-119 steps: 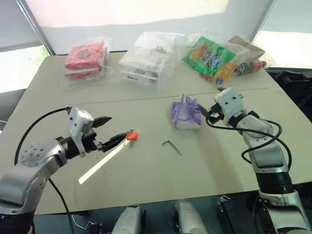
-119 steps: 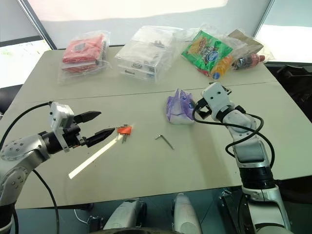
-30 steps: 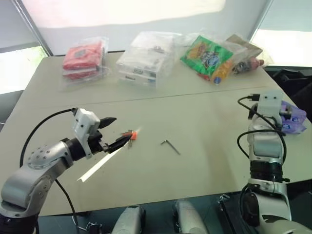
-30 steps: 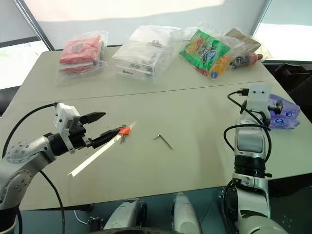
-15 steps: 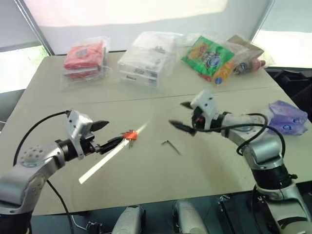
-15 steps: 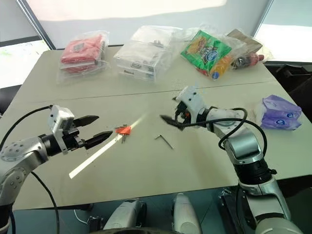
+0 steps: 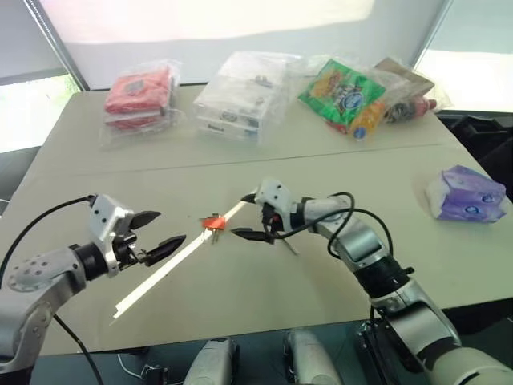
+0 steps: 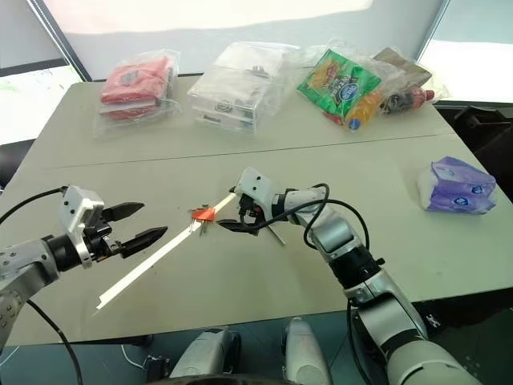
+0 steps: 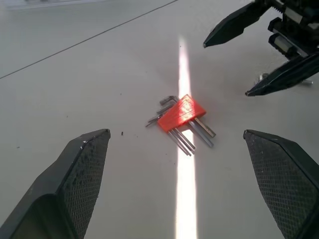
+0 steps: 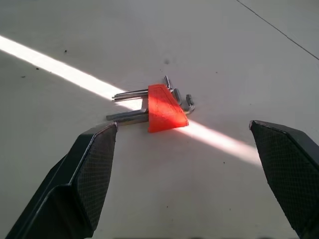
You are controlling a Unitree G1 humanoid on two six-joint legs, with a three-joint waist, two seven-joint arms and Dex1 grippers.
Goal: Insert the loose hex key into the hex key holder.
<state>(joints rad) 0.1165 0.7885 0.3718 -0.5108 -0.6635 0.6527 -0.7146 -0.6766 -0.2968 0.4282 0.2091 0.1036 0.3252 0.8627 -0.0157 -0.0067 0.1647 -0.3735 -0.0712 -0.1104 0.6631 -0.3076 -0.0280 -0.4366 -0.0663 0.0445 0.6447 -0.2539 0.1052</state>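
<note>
The hex key holder [image 7: 212,222] is being seen as a small red-orange wedge lying flat on the pale table [image 7: 321,172], with several thin grey keys sticking out of both its sides; a bright strip of light [image 7: 172,261] is being cast across it. The loose hex key [image 7: 286,245] is lying on the table to the right of the holder, apart from it, and is being largely hidden behind the right gripper, so that its L bend cannot be made out.

To the left of the holder, the left gripper [image 7: 156,233] is being held well above the table with its two black fingers spread wide; nothing is being gripped or touched, and a clear gap is being left between its tips and the holder. Just to the right of the holder, the right gripper [image 7: 250,216] is being pointed toward it, its fingers likewise spread wide and empty, one finger close above the table.

Behind the holder, along the far edge, a red packet in a clear bag [image 7: 138,92], a clear bag of white boxes [image 7: 239,100] and a green snack bag [image 7: 346,92] are lying. Far to the right of the holder a purple tissue packet [image 7: 466,196] is resting. Nothing is lying between either gripper and the holder.
</note>
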